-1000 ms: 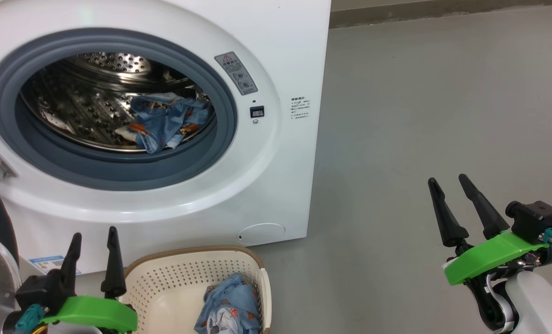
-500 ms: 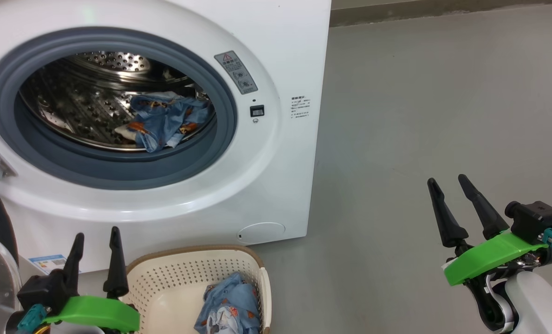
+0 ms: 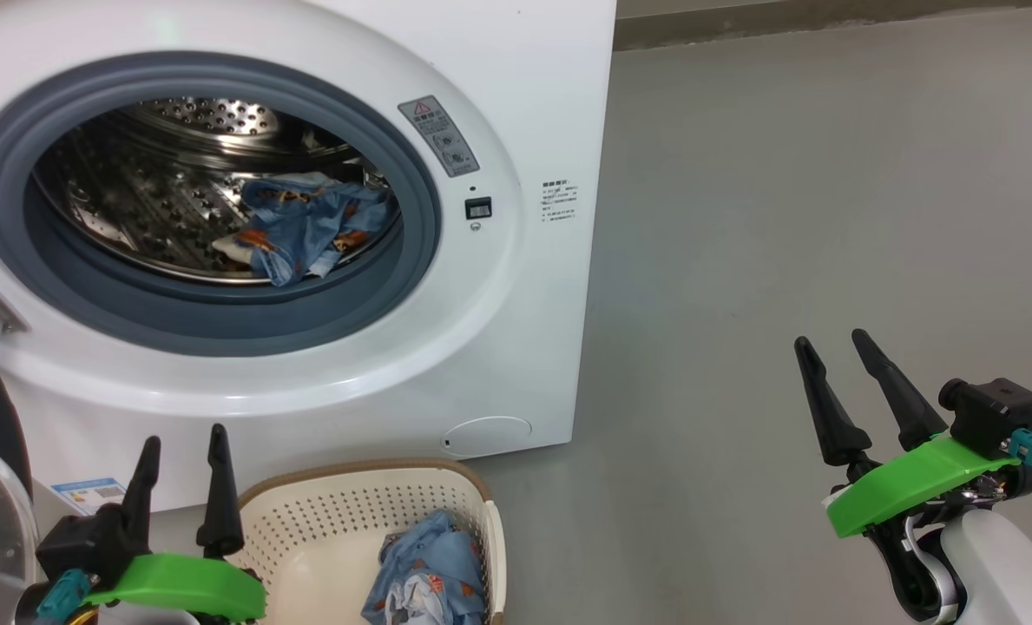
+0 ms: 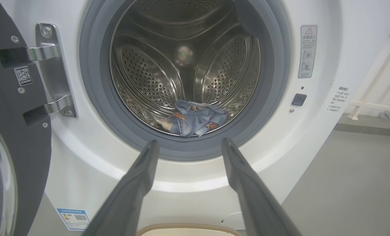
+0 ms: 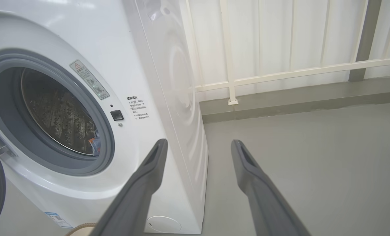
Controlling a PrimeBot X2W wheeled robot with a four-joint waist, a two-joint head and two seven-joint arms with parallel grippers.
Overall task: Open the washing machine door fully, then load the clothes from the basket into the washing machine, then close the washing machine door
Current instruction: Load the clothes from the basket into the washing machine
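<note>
**White, grey and steel, with flashes of blue and orange**

White washing machine [image 3: 524, 104], grey gasket [image 3: 220, 325], shiny steel drum [image 3: 134, 208] dotted with holes. Inside, a blue garment [image 3: 307, 230] with orange prints. Cream basket [image 3: 307, 538], peppered with holes, brown rim, and a second garment [image 3: 433, 564], light blue, orange specks. Black fingers [image 3: 216, 495], bright green mounts [image 3: 915, 482]. Plain grey floor [image 3: 785, 217].

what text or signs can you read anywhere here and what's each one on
No wording is legible.
Grey sticker on the washing machine front: red warning triangle; Chinese heading and pictograms too small to read.
Printed block further right on that front: Chinese lines, too small.
White QR label on the washing machine door: digits blurred.
Blue label sticker low on the front: too small.
</note>
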